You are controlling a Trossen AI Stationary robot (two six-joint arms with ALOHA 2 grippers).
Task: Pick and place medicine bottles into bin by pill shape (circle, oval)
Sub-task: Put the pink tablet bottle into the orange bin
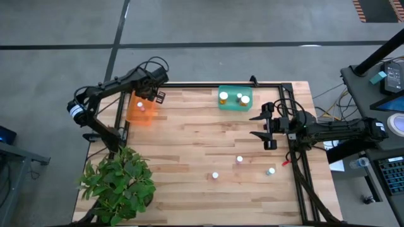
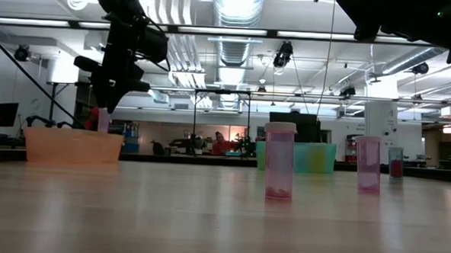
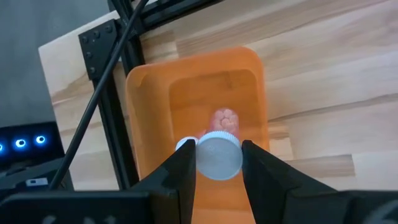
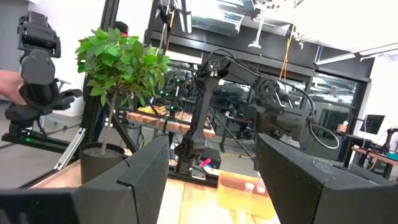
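Two dark, near-black jointed arms are seen w/ black cables looped along the links. A white band w/ a dark stripe is worn by the left arm (image 1: 77,111) at its elbow; a pale patch is shown on the right arm (image 1: 341,129) at its outer end. Fingers (image 3: 183,171) are matte black, wedge-shaped.

The right gripper (image 4: 211,180) had its two broad dark fingers (image 4: 127,180) spread wide apart with nothing between them, framing the translucent orange plastic bin (image 4: 244,186) that sat on the pale wooden table (image 4: 186,202). Above that bin hung the dark jointed left arm (image 4: 249,93), and a small white-capped medicine bottle (image 4: 250,185) showed inside the bin. Beside the bin, towards the table's far corner, stood a leafy green plant in a dark round pot (image 4: 118,68), with a person's hand (image 4: 9,84) at the frame's edge beyond it.
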